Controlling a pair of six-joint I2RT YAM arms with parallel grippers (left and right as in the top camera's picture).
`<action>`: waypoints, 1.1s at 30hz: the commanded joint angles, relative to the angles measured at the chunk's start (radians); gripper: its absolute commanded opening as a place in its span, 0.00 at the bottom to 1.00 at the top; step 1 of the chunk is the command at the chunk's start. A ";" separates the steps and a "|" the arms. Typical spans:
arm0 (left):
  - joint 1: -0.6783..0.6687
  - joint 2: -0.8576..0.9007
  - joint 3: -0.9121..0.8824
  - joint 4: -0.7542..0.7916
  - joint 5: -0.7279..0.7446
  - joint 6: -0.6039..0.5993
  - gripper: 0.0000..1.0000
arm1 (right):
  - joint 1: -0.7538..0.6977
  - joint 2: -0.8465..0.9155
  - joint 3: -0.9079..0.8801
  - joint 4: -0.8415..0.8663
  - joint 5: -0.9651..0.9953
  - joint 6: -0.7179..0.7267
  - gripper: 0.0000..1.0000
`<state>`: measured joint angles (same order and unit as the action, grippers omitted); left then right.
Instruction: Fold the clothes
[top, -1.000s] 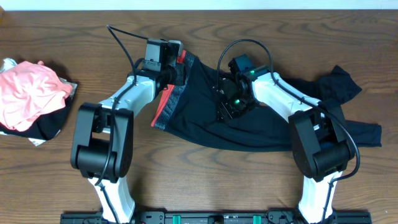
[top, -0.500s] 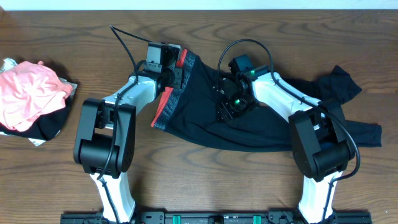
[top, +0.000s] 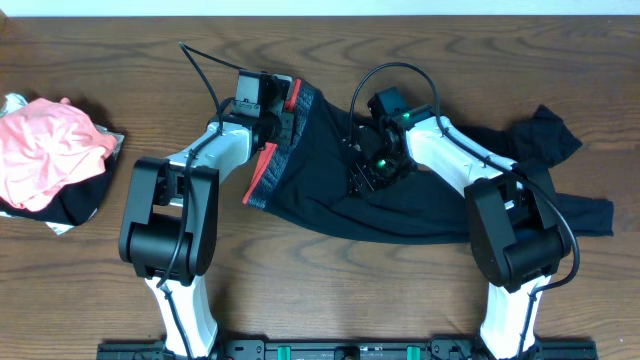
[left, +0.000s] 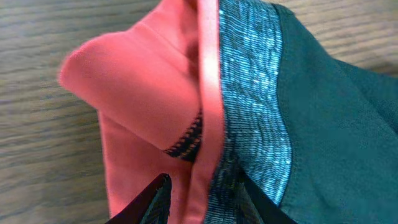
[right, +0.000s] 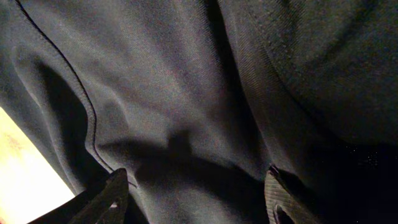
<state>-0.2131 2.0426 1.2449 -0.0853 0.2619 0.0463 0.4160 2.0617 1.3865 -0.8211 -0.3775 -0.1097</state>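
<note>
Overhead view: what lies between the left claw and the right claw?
Only the leggings: from the left claw, the grey waistband, then black fabric up to the right claw. The overhead view shows it.

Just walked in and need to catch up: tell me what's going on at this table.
Two robot arms are working on black leggings spread across the table. The left tool is at the waistband, its fingers either side of the coral edge; a grip can't be confirmed. The right tool is open, down on the black fabric mid-garment. A pink-and-black clothes pile sits at the table's left edge.
</note>
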 joint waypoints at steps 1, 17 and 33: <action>0.004 0.039 0.002 -0.017 0.053 0.006 0.35 | -0.016 0.031 -0.029 -0.010 0.078 0.027 0.69; 0.006 -0.013 0.003 -0.023 0.124 0.001 0.06 | -0.017 0.031 -0.029 -0.005 0.082 0.027 0.68; 0.029 -0.100 0.003 -0.109 0.123 -0.029 0.06 | -0.018 0.031 -0.029 -0.002 0.087 0.027 0.68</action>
<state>-0.1993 1.9816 1.2480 -0.1825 0.3683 0.0261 0.4152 2.0617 1.3865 -0.8196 -0.3702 -0.1001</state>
